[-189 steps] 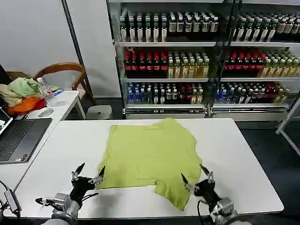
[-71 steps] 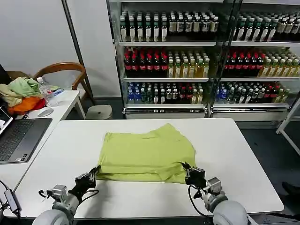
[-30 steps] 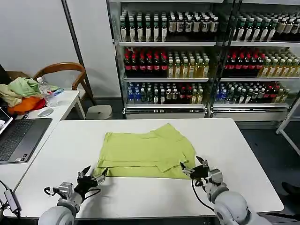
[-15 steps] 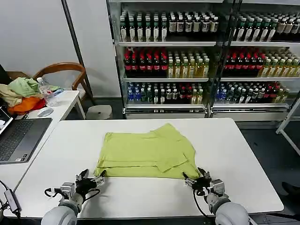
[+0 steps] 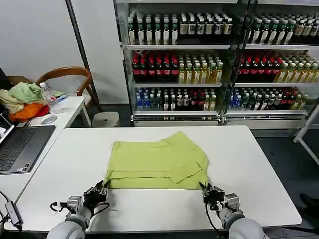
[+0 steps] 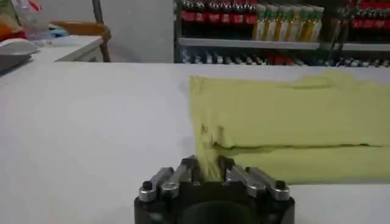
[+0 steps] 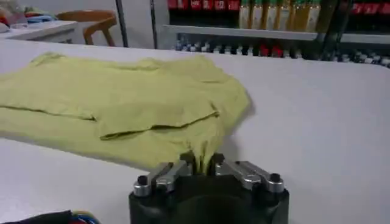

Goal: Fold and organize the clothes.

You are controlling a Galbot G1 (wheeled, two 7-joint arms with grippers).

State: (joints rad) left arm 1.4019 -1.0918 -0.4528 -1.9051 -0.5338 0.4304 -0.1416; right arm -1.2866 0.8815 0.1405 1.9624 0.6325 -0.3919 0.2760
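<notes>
A: From the head view, how far along?

B: The shirt [image 5: 158, 160] lies mid-table [image 5: 259, 164], folded once into a band; more folds look due.

A: The left wrist view?

B: Left gripper [image 6: 207, 167], low at the near corner, pinches the cloth.

A: The right wrist view?

B: Right gripper [image 7: 202, 162] likewise nips its corner.

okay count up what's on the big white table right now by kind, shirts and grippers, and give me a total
T-shirt: 1, lime, folded, lying on the table.
Grippers: 2, the left gripper pinching the shirt's near left corner, the right gripper pinching its near right corner.
Total: 3
</notes>
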